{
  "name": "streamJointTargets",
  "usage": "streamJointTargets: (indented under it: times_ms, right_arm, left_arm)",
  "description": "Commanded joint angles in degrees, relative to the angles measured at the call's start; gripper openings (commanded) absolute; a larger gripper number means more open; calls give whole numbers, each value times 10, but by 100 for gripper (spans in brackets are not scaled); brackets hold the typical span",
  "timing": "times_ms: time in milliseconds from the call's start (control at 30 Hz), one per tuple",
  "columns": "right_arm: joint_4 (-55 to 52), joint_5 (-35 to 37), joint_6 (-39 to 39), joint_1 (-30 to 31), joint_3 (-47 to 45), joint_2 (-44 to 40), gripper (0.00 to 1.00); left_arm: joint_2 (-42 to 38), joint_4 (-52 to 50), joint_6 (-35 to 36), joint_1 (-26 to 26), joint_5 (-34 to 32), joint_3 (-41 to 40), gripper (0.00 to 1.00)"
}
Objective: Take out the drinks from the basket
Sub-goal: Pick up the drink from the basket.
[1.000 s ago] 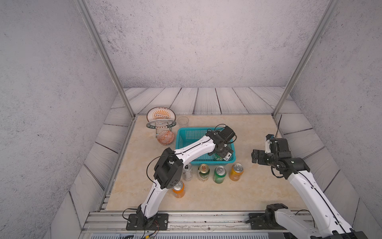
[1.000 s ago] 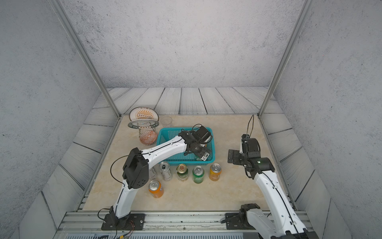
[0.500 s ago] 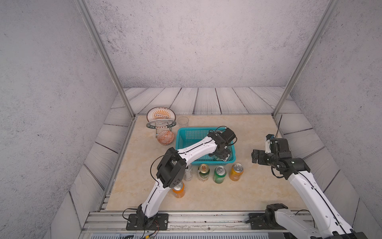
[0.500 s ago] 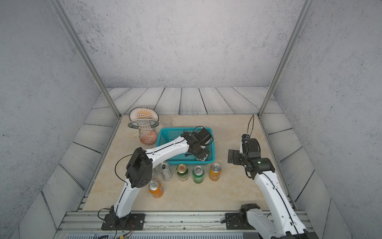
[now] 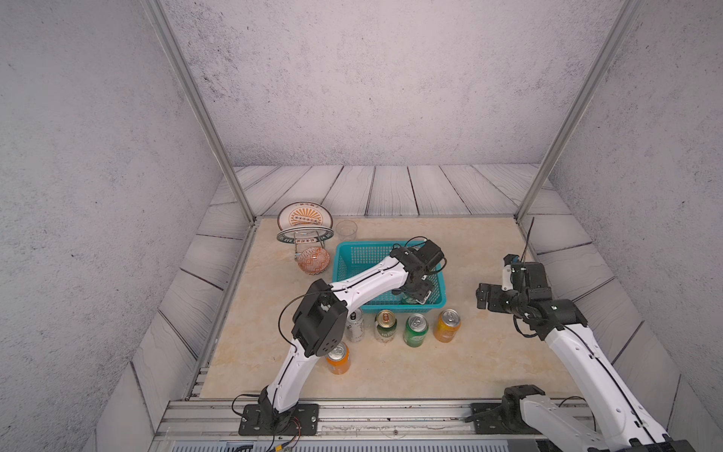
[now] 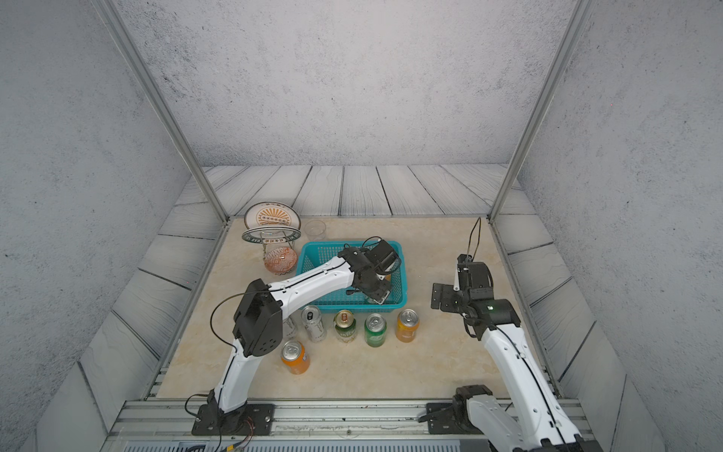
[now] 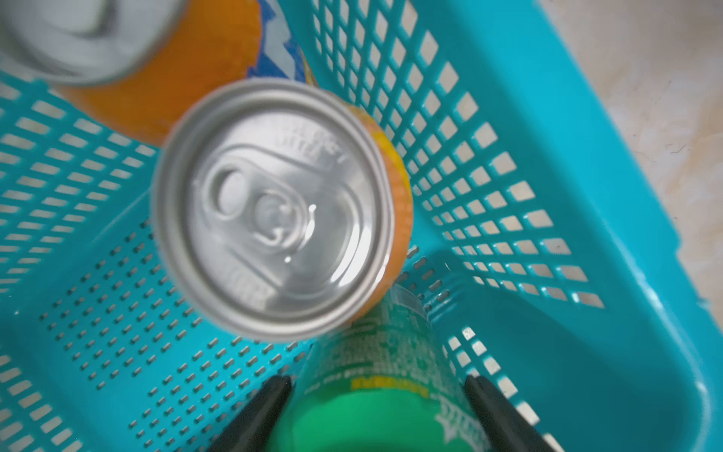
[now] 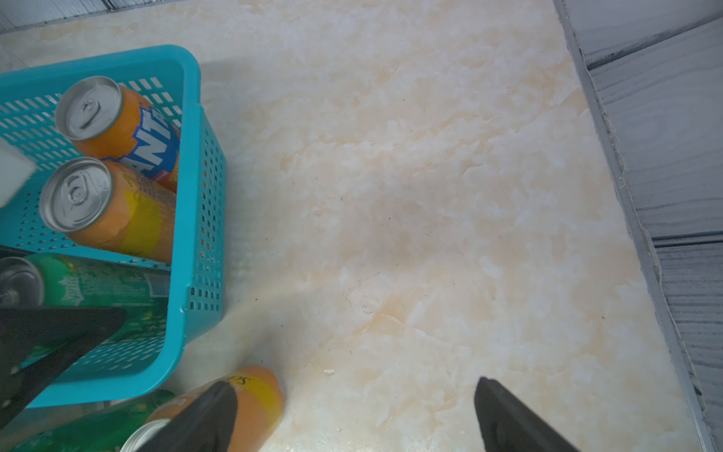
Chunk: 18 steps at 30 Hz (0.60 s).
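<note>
Enclosure walls (image 5: pixel 371 78) at 9, 12 and 3 o'clock are rough grey speckled plaster under soft, even light. Pale grey wood-grain plank panels (image 5: pixel 391 191) surround a beige marbled stone-look tabletop (image 5: pixel 469 242) at centre. Two slanted aluminium frame posts (image 5: pixel 201 117) rise from its 10 and 2 o'clock corners, and a grooved aluminium rail (image 5: pixel 391 415) runs along 6 o'clock.

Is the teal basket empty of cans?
No, the right wrist view shows two orange cans and a green can inside the basket.

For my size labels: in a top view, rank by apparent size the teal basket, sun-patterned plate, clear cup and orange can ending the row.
1. basket
2. sun-patterned plate
3. orange can and clear cup: nearly alike; the can is nearer the camera, so unranked.
</note>
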Motion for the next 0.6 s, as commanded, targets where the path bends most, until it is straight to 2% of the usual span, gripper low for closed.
streamJointTargets:
  times_ms: [0, 433, 567]
  right_arm:
    - [1, -2, -3, -2, -5, -11, 99]
    - [0, -3, -4, -3, -4, -8, 100]
    - [0, -4, -4, -3, -4, -7, 99]
  left_arm:
    - [-70, -6, 1, -2, -12, -6, 61]
    - [-183, -33, 9, -3, -13, -35, 61]
    - [-234, -41, 11, -3, -16, -67, 61]
